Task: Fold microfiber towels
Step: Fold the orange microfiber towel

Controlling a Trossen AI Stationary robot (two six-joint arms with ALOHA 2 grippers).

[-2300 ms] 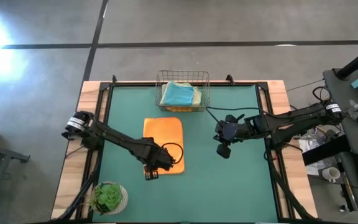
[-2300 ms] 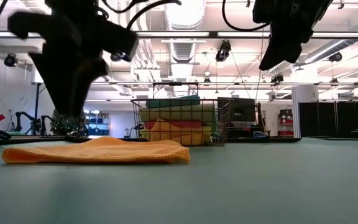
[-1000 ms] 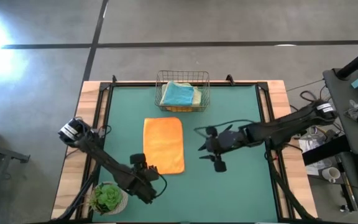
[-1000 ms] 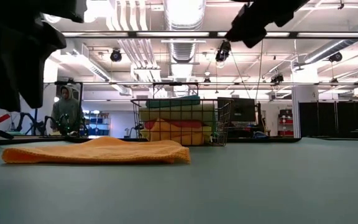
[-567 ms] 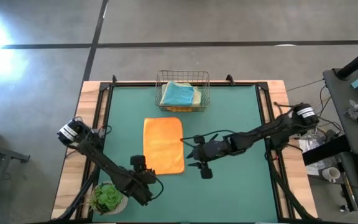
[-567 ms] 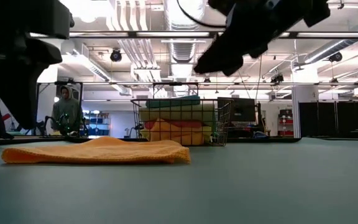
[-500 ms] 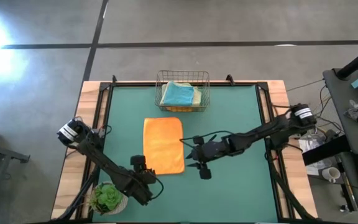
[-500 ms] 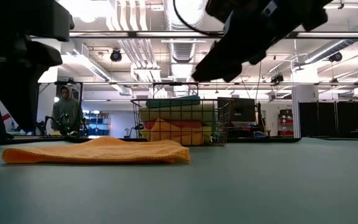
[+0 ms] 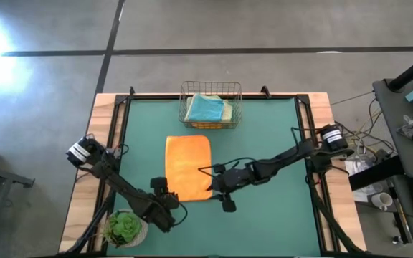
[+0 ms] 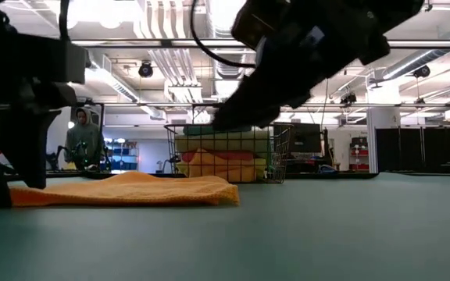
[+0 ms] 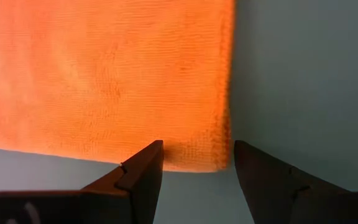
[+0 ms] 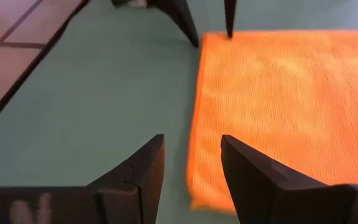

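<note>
1. A square wire basket [image 9: 210, 104] stands at the far edge of the dark-green table mat [image 9: 264, 136], holding a teal cloth [image 9: 206, 107] on top of a paler cloth; from table height more folded cloths, yellow and orange, show through its wire side [image 10: 225, 160].
2. A small green potted plant [image 9: 124, 228] sits at the near left corner of the table, just beside the left arm.
3. In the room behind the table a person [image 10: 82, 140] stands well apart from the robot.
4. The folded orange microfiber towel [image 9: 188, 168] lies flat on the mat, in front of the basket and a little left of centre.
5. It is a rectangle, with its long axis running from the basket side toward the near edge.
6. The left gripper [image 9: 165, 193] hangs at the towel's near left corner, its 2 fingers [image 11: 138, 171] apart, with the corner's edge showing between them in the left wrist view.
7. The right gripper [image 9: 208, 177] reaches across from the right to the towel's near right corner, its fingers [image 12: 142, 168] also apart and straddling the towel's edge [image 12: 197, 155].
8. Neither gripper has closed on the cloth.
9. Nothing lies between the grippers and the towel; the left arm's dark body partly hides the view of it from table height.
</note>
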